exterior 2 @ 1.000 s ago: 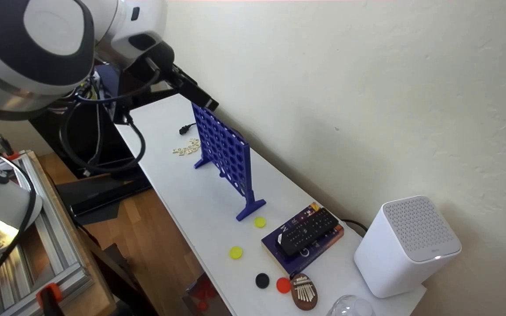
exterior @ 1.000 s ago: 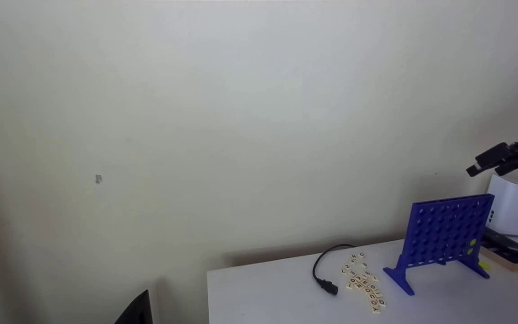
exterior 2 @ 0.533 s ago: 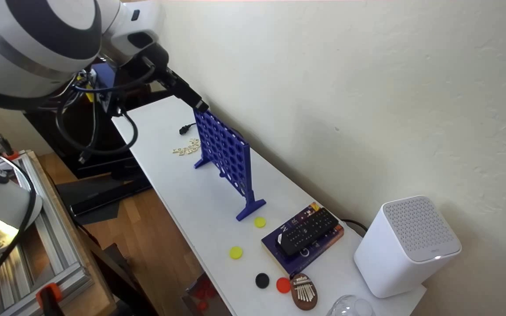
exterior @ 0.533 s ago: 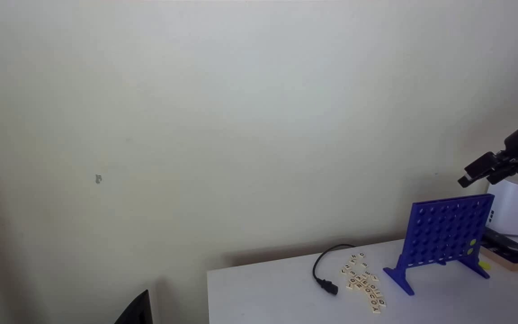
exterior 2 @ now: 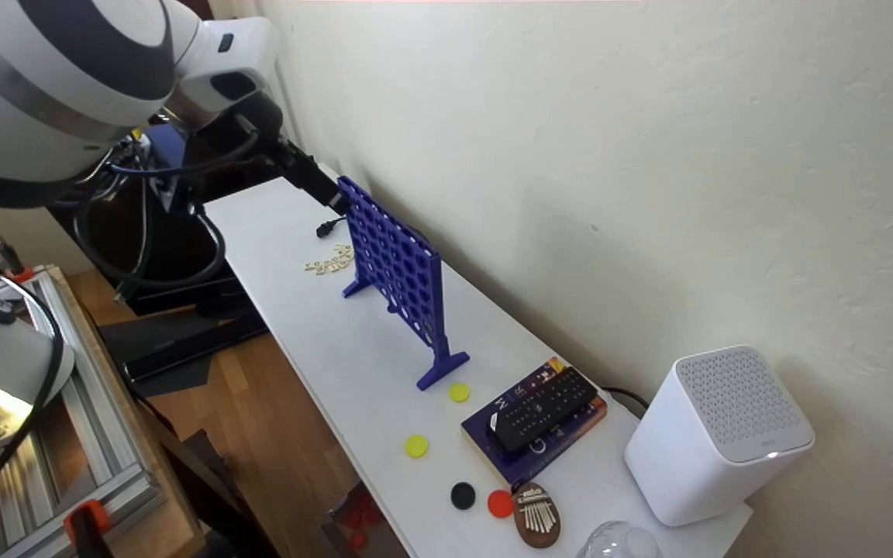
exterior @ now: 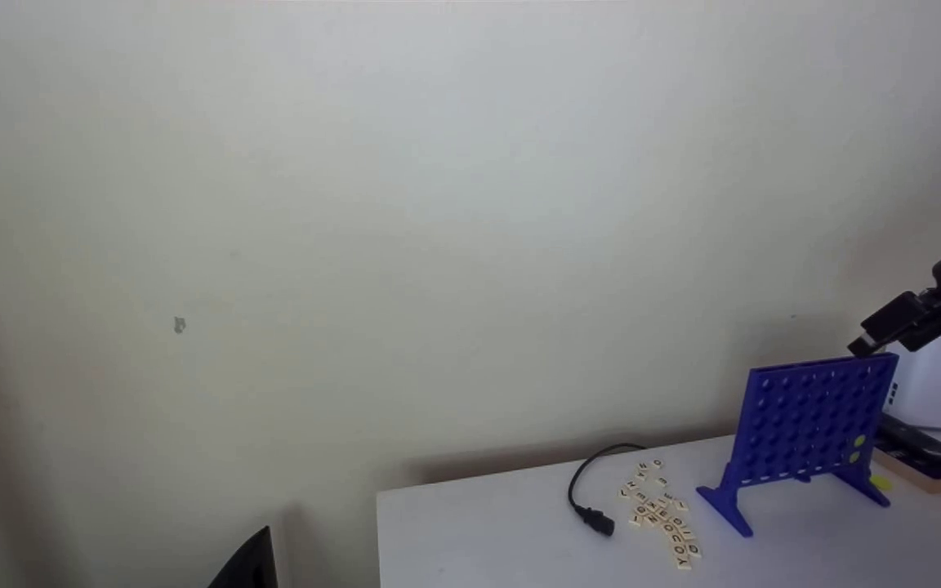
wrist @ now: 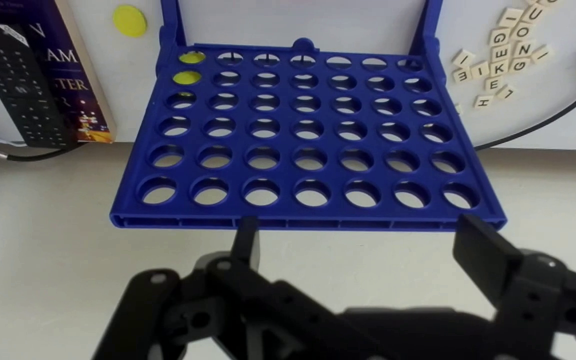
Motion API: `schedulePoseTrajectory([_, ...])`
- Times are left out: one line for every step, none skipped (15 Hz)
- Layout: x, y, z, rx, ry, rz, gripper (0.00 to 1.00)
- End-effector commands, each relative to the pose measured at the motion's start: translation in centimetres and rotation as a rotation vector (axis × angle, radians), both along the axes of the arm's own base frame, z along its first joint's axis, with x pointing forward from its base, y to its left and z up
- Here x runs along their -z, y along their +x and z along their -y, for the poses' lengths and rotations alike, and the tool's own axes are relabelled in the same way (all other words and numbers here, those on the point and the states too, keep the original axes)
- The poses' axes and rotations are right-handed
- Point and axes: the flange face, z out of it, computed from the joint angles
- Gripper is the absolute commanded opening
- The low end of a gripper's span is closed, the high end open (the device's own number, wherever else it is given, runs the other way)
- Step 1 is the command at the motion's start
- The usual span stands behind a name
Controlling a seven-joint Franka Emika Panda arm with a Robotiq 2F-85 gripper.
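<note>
Fingers [wrist: 485, 260] spread wide, tips right by the top edge of a blue game rack [wrist: 286, 175]; contact can't be told. Rack stands upright on the white desk [exterior: 487, 531], two yellow discs [wrist: 187, 78] low in its end column. Near one foot, a loose yellow disc [wrist: 129, 21]; past it, a book [wrist: 65, 70] with a black remote [wrist: 20, 90] on top. Near the opposite foot, scattered letter tiles [wrist: 499, 68], then a black plug [exterior: 595, 520]. At the desk's end, in an exterior view: white box [exterior 2: 714, 434], perforated top.
</note>
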Motion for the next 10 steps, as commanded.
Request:
schedulePoseTrajectory([-0.5, -1.2, 1.0, 0.022, -0.023, -0.014, 1.0])
schedulePoseTrajectory([-0.4, -1.6, 1.3, 0.02, -0.02, -0.02, 1.0])
schedulePoseTrajectory([-0.4, -1.9, 1.7, 0.022, -0.022, -0.028, 1.0])
schedulePoseTrajectory([-0.6, -2.3, 2.0, 0.026, -0.024, -0.033, 1.0])
schedulePoseTrajectory([-0.8, -2.6, 2.4, 0.03, -0.026, -0.036, 1.0])
schedulePoseTrajectory([-1.0, -2.9, 2.8, 0.035, -0.029, -0.04, 1.0])
schedulePoseTrajectory([-1.2, -3.2, 3.2, 0.036, -0.032, -0.048, 1.0])
schedulePoseTrajectory([-1.4, -3.5, 3.6, 0.038, -0.034, -0.054, 1.0])
schedulePoseTrajectory([-1.8, -3.8, 4.1, 0.04, -0.038, -0.06, 1.0])
schedulePoseTrajectory([-2.3, -4.1, 4.5, 0.043, -0.04, -0.065, 1.0])
